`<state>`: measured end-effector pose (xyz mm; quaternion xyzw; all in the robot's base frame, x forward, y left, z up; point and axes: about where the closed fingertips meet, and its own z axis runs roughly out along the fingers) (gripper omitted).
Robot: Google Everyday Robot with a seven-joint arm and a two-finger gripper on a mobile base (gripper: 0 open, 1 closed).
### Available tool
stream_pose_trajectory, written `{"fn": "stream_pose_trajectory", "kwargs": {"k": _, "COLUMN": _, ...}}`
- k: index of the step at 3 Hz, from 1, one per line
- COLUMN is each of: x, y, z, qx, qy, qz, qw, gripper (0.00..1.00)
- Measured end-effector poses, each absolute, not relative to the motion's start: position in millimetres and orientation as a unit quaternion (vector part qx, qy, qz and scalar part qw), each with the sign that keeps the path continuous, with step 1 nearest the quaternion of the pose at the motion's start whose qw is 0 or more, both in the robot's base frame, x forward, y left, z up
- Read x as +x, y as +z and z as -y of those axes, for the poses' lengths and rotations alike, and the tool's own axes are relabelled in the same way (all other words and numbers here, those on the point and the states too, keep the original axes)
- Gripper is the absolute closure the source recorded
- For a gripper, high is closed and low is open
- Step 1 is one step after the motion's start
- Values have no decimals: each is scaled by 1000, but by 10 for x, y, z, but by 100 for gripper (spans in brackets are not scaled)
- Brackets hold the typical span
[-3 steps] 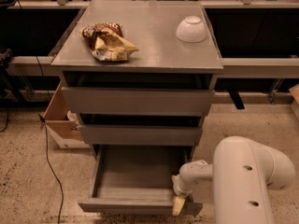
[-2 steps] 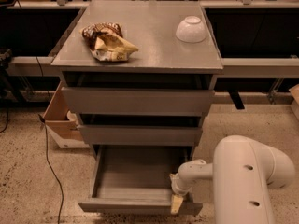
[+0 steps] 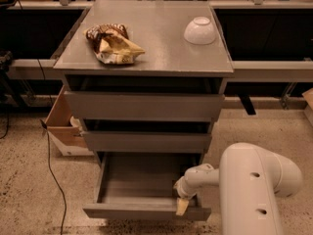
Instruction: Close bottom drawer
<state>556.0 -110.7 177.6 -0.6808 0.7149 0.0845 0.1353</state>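
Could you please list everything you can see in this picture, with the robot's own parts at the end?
cabinet: one, grey, centre of view, three drawers.
bottom drawer: one, grey, pulled out at the cabinet's foot.
snack bag: one, brown and yellow, crumpled, on the left of the cabinet top.
bowl: one, white, upside down, on the right of the cabinet top.
cardboard box: one, brown, on the floor left of the cabinet.
cable: one, black, on the floor at left.
arm: one, white, lower right.
pincer: one, pale, at the right end of the bottom drawer's front edge.
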Motion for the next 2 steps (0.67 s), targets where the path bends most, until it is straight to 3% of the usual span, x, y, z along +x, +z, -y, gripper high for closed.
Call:
{"fn": "stream_pose_trajectory", "kwargs": {"k": 1, "x": 5555, "y": 1837, "z": 1109, "qx": -681, "qy": 85, "qz": -715, "qw": 135, "gripper": 67}}
{"fn": "stream_pose_trajectory", "kwargs": {"k": 2, "x": 5795, "y": 1985, "z": 1109, "qx": -680, "qy": 69, "qz": -712, "qw": 161, "gripper": 72}}
